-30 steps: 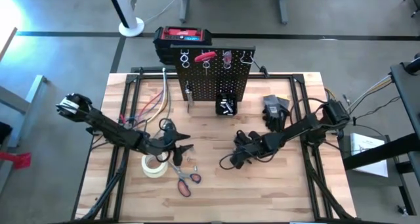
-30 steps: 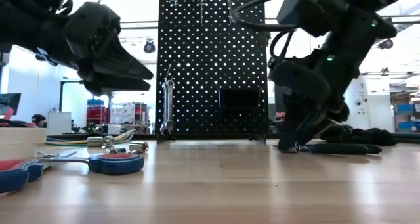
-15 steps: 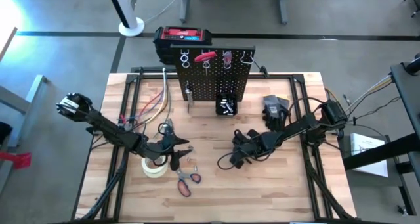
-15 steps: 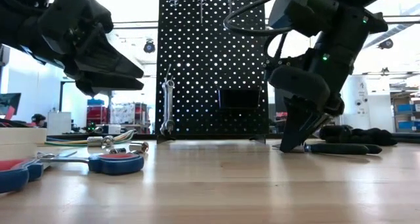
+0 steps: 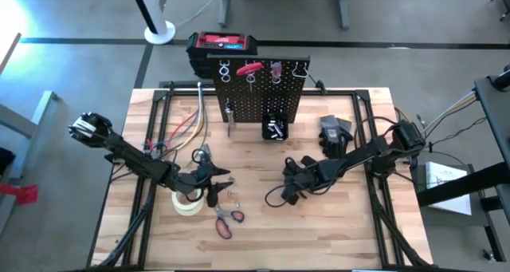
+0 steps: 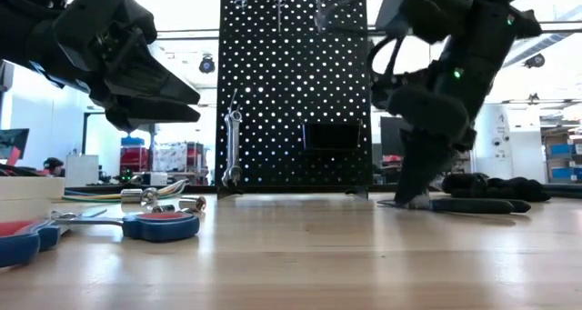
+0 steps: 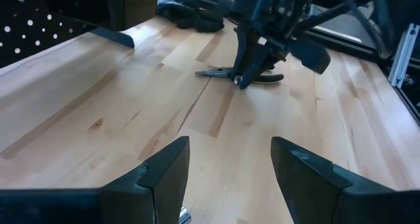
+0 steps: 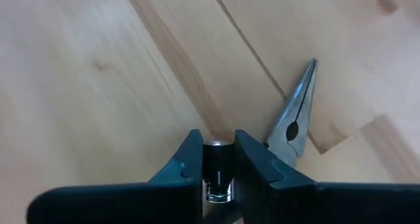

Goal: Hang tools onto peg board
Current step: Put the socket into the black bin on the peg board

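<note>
My right gripper (image 8: pixel 216 159) points steeply down at mid-table and is shut on a small silver socket (image 8: pixel 217 163), right beside black-handled pliers (image 8: pixel 294 116) that lie flat on the wood. My left gripper (image 7: pixel 230 178) hovers open with nothing in it over the table's left half, near the red-handled scissors (image 5: pixel 227 220) and loose sockets (image 5: pixel 231 195). The peg board (image 5: pixel 259 96) stands upright at the far middle. A wrench (image 6: pixel 232 146) hangs on its face, a red tool (image 5: pixel 249 67) sits at its top, and a small bin (image 5: pixel 275 128) is fixed low down. My right gripper pinches the little socket's round side (image 8: pixel 217 152) between its two fingers, which come from above, slanting down. The socket lies on its side between the fingertips (image 8: pixel 190 159), close to the tabletop. Whether it is clear of the wood cannot be told.
A white tape roll (image 5: pixel 187 202) lies under my left arm. A black glove (image 5: pixel 335 132) lies at the far right, and coloured cables (image 5: pixel 191 132) at the far left. A red-and-black toolbox (image 5: pixel 223 45) stands behind the board. Bare wood fills the near middle.
My right gripper has shut its fingers on the small socket beside the pliers and has rolled a little about its own axis. The pliers have stayed flat on the table.
</note>
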You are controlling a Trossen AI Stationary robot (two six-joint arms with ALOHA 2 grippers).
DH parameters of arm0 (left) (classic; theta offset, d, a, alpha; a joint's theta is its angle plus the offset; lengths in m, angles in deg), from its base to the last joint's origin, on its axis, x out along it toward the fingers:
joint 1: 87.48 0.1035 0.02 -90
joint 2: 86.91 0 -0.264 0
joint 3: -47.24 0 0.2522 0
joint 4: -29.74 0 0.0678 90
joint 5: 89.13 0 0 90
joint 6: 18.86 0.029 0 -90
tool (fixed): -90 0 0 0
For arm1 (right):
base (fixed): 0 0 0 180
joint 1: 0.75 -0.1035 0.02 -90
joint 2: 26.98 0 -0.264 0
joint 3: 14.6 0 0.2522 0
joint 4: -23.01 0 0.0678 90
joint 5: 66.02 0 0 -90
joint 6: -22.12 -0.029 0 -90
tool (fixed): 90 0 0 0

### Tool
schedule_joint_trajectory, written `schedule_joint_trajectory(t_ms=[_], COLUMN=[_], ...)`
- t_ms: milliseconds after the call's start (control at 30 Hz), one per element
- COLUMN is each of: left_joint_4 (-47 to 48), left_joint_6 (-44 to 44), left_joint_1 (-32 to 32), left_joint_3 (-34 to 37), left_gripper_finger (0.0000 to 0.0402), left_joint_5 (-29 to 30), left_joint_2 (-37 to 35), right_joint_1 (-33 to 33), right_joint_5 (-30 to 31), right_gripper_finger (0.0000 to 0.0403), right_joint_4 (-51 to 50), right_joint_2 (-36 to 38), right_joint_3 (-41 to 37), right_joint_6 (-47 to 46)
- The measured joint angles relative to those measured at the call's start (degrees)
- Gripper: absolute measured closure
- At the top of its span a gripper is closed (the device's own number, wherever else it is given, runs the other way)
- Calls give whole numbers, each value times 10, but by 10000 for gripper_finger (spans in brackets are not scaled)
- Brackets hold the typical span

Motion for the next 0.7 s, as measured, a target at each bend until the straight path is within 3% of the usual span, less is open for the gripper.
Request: schedule_joint_trajectory(t_ms=[400,700], left_joint_4=[-8,-19], left_joint_6=[2,0], left_joint_1=[0,0], left_joint_3=[0,0], left_gripper_finger=[196,196], left_joint_5=[0,5], left_joint_2=[0,-1], right_joint_1=[14,108], right_joint_5=[66,95], right_gripper_finger=[364,363], right_joint_4=[7,27], right_joint_2=[79,145], right_joint_3=[37,67], right_joint_6=[97,233])
